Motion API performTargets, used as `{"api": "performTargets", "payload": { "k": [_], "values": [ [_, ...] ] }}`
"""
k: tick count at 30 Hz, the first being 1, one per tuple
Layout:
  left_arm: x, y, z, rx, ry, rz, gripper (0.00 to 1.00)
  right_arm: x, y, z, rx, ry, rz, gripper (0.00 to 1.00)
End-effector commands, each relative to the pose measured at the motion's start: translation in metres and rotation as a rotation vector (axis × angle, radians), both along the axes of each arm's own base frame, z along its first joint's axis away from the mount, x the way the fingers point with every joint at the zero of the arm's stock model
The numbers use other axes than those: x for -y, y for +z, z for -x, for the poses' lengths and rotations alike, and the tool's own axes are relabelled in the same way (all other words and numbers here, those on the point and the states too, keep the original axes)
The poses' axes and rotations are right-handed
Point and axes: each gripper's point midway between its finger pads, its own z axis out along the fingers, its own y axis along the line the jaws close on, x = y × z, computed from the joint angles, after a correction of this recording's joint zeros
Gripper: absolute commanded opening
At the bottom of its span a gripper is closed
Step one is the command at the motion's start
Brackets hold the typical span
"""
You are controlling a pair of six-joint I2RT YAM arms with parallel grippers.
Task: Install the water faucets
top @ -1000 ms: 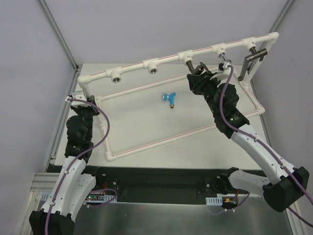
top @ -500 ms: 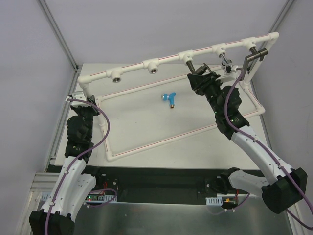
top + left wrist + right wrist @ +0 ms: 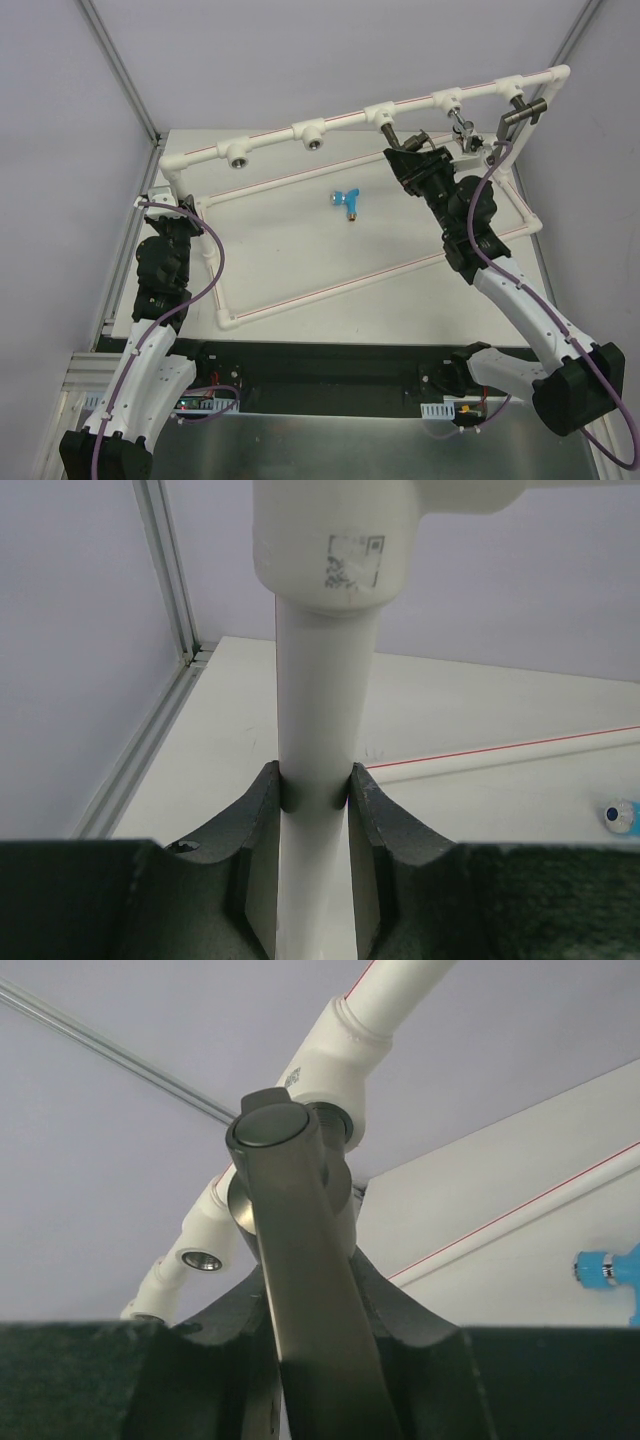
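- While the dark grey faucet (image 3: 300, 1260) meets its rail socket (image 3: 345, 1055), upper centre-right, the right gripper (image 3: 403, 150) clamps it; threading looks unfinished.
- Blue-handled faucet (image 3: 347, 202) lies mid-table, uninstalled.
- Left gripper (image 3: 315, 785) pinches the white pipe frame (image 3: 318, 660), upper left.

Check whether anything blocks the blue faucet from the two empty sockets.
Only the frame's low back pipe, lying on the table between the blue faucet and the raised empty sockets. Otherwise nothing visible stands in the way.

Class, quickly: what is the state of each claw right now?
The left claw is closed on the white frame pipe.
The right claw is closed on the dark grey faucet.
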Motion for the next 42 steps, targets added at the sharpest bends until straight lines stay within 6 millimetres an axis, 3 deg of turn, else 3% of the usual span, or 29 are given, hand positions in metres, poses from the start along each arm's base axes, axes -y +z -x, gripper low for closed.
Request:
{"api": "performTargets", "payload": {
  "k": [1, 11, 28, 38, 42],
  "values": [
    [0.031, 0.025, 0.004, 0.074, -0.144, 0.044, 0.00, 0.018, -0.064, -0.021, -0.256, -0.115, -0.106, 0.02],
    [0.032, 0.023, 0.003, 0.067, -0.146, 0.044, 0.00, 0.026, -0.063, -0.022, -0.292, -0.165, -0.301, 0.02],
    [0.033, 0.021, 0.001, 0.061, -0.152, 0.047, 0.00, 0.023, -0.058, -0.024, -0.330, -0.158, -0.547, 0.02],
    [0.033, 0.021, 0.001, 0.061, -0.151, 0.044, 0.00, 0.025, -0.056, -0.025, -0.323, -0.164, -0.609, 0.02],
    [0.033, 0.020, 0.001, 0.060, -0.150, 0.043, 0.00, 0.026, -0.050, -0.025, -0.300, -0.163, -0.590, 0.13]
  ]
}}
